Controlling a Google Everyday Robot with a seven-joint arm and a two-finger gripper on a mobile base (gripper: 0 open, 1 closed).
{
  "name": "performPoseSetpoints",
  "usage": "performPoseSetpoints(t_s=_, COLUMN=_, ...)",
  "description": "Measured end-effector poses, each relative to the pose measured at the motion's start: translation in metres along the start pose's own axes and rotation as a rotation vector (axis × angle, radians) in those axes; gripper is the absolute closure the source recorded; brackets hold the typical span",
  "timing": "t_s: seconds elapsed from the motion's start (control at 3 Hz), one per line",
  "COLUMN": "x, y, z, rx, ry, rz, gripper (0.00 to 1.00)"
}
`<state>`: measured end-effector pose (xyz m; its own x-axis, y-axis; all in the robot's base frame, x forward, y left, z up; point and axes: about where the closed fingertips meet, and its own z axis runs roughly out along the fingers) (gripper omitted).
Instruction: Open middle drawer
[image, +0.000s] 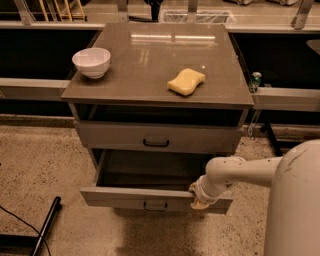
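The middle drawer (115, 198) is a wide, shallow grey drawer, pulled out towards me with its dark inside showing. Its small dark handle (155, 205) sits at the centre of the front. Above it is another grey drawer front (100, 136) with a dark handle, almost flush with the cabinet. My gripper (199, 201) is at the end of the white arm (240, 172), at the top edge of the pulled-out front, right of the handle. Whatever lies below the open drawer is hidden.
On the cabinet's grey top (150, 60) stand a white bowl (92, 62) at the left and a yellow sponge (186, 81) at the right. A dark pole (46, 224) lies on the speckled floor at the lower left. My white body (295, 210) fills the lower right.
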<state>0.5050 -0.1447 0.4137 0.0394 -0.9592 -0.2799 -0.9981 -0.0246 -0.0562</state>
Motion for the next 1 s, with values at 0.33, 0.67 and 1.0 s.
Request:
performPoseSetpoints(t_s=0.33, x=0.0002, y=-0.0023, z=-0.0007, rx=-0.007, ry=0.003, rz=0.004, gripper=0.83)
performPoseSetpoints(t_s=0.67, x=0.0006, y=-0.0012, z=-0.0029, rx=-0.024, ry=0.012, rz=0.015, gripper=0.77)
performPoseSetpoints(t_s=1.0, x=0.0005, y=-0.0011, z=-0.0029, rx=-0.024, ry=0.012, rz=0.015, gripper=0.58)
